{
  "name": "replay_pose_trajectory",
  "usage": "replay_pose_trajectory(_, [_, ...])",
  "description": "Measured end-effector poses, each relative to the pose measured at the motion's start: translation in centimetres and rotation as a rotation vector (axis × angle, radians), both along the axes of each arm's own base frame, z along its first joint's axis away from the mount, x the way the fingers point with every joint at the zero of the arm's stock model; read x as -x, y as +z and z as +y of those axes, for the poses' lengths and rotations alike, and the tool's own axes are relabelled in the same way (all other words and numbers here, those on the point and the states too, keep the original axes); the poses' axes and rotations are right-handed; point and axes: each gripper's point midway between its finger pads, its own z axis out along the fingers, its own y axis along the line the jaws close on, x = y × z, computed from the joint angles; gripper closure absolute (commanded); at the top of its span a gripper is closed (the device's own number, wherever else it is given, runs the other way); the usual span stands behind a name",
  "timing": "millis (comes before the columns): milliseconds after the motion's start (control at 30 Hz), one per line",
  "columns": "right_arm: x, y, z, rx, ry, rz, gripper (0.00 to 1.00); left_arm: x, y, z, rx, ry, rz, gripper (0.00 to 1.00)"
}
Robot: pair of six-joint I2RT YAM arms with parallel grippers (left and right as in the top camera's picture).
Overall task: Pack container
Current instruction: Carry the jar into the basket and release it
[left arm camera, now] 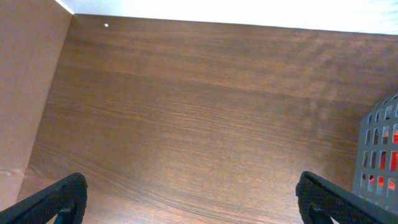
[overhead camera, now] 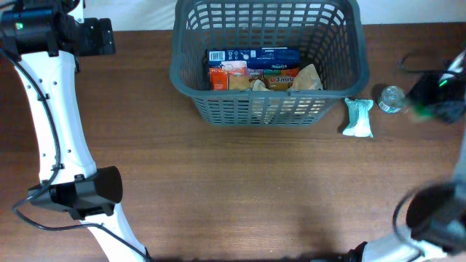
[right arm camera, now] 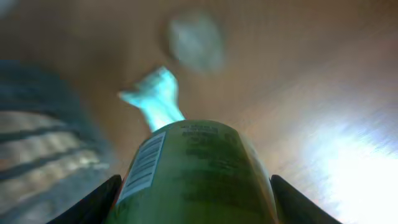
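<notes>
Now the right gripper (right arm camera: 196, 208) squeezes a green round pack (right arm camera: 193, 162) from both sides, likely to carry it to the container (overhead camera: 266, 109) at the far middle of the table (overhead camera: 218, 189). The left gripper (left arm camera: 196, 205) hangs wide apart over bare wood. The green label is too blurry to read. A food pack (overhead camera: 282, 78) inside the container says "3 mins".

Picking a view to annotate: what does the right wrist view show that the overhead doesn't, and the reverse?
Right wrist only: the green can with its barcode, gripped in the right claw; overhead this is just a blur. Overhead only: the blue box and orange packs inside the basket, and the left arm. Both: the teal packet, the clear round object, the basket's wall and the table.
</notes>
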Motion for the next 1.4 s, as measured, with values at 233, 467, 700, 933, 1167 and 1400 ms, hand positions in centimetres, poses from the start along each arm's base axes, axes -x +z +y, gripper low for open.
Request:
replay_pose_trajectory(233, [1.2, 19.7, 8.6, 0.189, 0.223, -0.506, 0.96, 0.0, 0.0, 0.0, 0.0, 0.0, 0.0, 0.01])
replay_pose_trajectory(467, [0.1, 22.7, 17.8, 0.149, 0.474, -0.644, 0.96, 0.0, 0.0, 0.0, 0.0, 0.0, 0.0, 0.01])
replay_pose_trajectory(700, [-6.6, 16.8, 22.9, 0.107, 0.612, -0.542, 0.96, 0.0, 0.0, 0.0, 0.0, 0.0, 0.0, 0.01])
replay_pose_trajectory(933, [-11.1, 6.7, 23.7, 0.064, 0.637, -0.303, 0.96, 0.0, 0.0, 0.0, 0.0, 0.0, 0.0, 0.01])
replay_pose_trajectory(1167, [-11.1, -2.2, 24.0, -0.005, 0.65, -0.043, 0.96, 0.0, 0.0, 0.0, 0.0, 0.0, 0.0, 0.01])
replay_pose_trajectory(1400, [-10.6, -4.5, 24.0, -0.023, 0.651, 0.033, 0.41, 0.0, 0.0, 0.0, 0.0, 0.0, 0.001, 0.01])
